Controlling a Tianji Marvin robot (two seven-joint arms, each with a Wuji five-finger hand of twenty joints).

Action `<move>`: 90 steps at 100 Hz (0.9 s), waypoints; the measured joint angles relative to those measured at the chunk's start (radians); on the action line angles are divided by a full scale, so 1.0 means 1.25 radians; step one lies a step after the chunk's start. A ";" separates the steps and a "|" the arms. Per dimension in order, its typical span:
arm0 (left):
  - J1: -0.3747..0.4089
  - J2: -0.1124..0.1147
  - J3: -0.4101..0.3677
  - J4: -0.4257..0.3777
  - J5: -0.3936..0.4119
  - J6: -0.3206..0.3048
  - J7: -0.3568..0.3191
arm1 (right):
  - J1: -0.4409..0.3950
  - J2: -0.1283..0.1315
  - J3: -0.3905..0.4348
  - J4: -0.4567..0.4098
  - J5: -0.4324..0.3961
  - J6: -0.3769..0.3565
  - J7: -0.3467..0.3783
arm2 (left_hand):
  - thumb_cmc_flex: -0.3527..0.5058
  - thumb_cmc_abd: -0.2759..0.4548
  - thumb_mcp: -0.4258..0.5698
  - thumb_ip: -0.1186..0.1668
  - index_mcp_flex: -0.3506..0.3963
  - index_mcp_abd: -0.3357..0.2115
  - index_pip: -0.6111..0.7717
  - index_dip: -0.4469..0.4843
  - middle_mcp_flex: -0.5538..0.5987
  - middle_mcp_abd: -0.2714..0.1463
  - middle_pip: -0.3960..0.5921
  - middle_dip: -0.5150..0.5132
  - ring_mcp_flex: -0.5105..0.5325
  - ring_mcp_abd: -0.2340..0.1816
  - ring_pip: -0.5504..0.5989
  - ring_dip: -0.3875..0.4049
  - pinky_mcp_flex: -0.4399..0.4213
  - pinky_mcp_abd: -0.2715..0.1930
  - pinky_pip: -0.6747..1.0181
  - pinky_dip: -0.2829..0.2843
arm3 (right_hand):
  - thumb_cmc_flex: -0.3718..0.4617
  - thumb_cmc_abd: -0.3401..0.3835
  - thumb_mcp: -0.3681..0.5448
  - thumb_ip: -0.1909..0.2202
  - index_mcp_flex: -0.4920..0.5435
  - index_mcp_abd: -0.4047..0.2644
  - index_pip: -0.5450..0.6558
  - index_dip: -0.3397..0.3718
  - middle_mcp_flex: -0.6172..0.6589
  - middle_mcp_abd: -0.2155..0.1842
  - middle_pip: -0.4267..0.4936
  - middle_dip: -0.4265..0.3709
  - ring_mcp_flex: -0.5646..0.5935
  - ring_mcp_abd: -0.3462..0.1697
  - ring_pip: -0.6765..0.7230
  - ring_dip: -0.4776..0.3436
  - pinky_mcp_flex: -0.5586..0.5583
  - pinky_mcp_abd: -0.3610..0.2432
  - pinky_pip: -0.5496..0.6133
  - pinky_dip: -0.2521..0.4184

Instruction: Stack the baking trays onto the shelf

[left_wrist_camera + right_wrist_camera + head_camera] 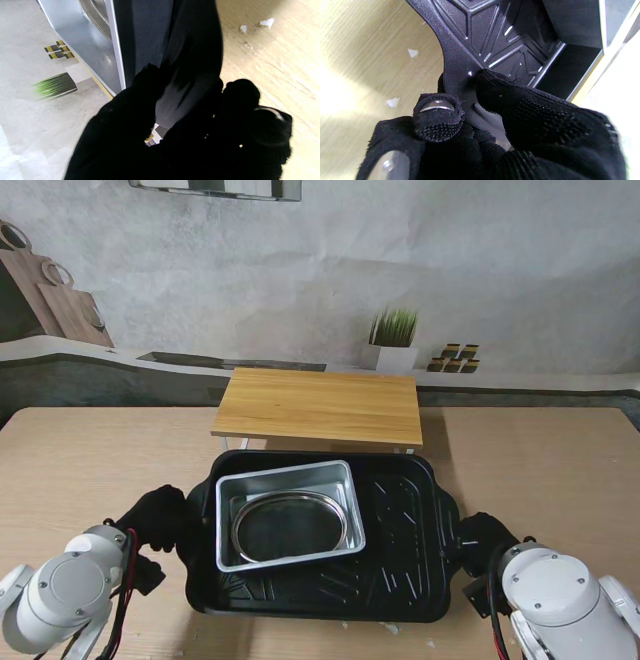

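Observation:
A large black baking tray (400, 560) is held level above the table between my two gloved hands. Inside it lies a silver rectangular tray (285, 512) with a round metal ring (292, 525) in it. My left hand (160, 518) is shut on the black tray's left handle (190, 82). My right hand (485, 542) is shut on its right handle (460, 75), thumb on top and fingers underneath. The wooden shelf (320, 406) stands just beyond the tray, its top bare. The silver tray's wall (82, 40) shows in the left wrist view.
A potted green plant (393, 338) and yellow-black blocks (455, 358) stand behind the shelf by the wall. Small white scraps (413, 53) lie on the wooden table (560, 470) near the tray's near edge.

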 measured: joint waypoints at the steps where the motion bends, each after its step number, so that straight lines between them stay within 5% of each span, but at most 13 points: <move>1: 0.000 0.000 -0.001 -0.001 0.000 0.001 -0.001 | 0.001 0.001 0.000 -0.001 -0.001 0.002 0.002 | 0.000 0.000 0.001 0.000 0.000 0.000 0.000 0.000 0.000 0.000 0.000 0.000 0.000 0.000 0.000 0.000 0.000 0.000 0.000 0.000 | 0.000 0.000 0.000 0.000 0.000 0.000 0.000 -0.001 0.000 0.000 0.000 0.000 0.000 0.000 0.000 0.001 0.000 0.000 0.000 0.000; 40: -0.050 0.013 -0.025 -0.033 -0.026 0.050 -0.061 | 0.098 0.037 -0.008 -0.021 -0.004 0.093 0.069 | 0.000 0.000 0.021 0.000 0.000 0.013 0.000 -0.005 0.004 0.006 0.000 0.001 0.002 0.000 0.000 0.000 0.002 0.001 0.001 0.000 | 0.008 0.002 0.000 0.001 0.000 0.013 0.000 -0.008 -0.003 0.010 0.000 0.002 0.000 -0.002 0.004 0.003 0.001 -0.002 0.001 0.003; 72: -0.124 0.025 -0.025 -0.028 -0.024 0.094 -0.090 | 0.192 0.056 -0.031 -0.001 0.002 0.099 0.102 | 0.000 0.000 0.029 0.000 -0.001 0.026 0.000 -0.009 0.004 0.018 -0.005 0.001 0.002 0.003 0.000 0.000 0.004 0.003 0.001 0.000 | 0.019 0.012 0.002 0.001 -0.005 0.041 0.000 -0.009 -0.011 0.031 -0.002 0.003 0.002 -0.004 0.005 0.003 0.002 -0.003 0.001 0.003; 78: -0.141 0.027 -0.021 -0.022 -0.027 0.106 -0.094 | 0.207 0.038 -0.016 0.006 -0.062 0.098 0.191 | 0.001 0.000 0.030 0.000 -0.001 0.026 0.000 -0.009 0.004 0.021 -0.005 0.001 0.002 0.005 0.004 0.000 0.008 0.007 0.002 0.000 | 0.026 0.013 0.002 0.001 -0.005 0.045 0.000 -0.010 -0.011 0.034 -0.018 -0.001 0.002 -0.009 0.008 0.004 0.003 -0.009 0.001 0.008; 90: -0.177 0.030 -0.003 -0.011 -0.030 0.122 -0.106 | 0.236 -0.052 0.020 0.016 -0.290 0.092 0.403 | 0.001 0.000 0.036 0.000 -0.001 0.027 0.000 -0.009 0.006 0.022 -0.005 0.001 0.008 0.005 0.008 0.000 0.012 0.011 0.007 0.000 | 0.031 0.013 0.004 0.002 -0.006 0.063 0.000 -0.012 -0.018 0.053 -0.025 -0.006 0.002 -0.019 0.018 0.006 0.004 -0.020 0.002 0.009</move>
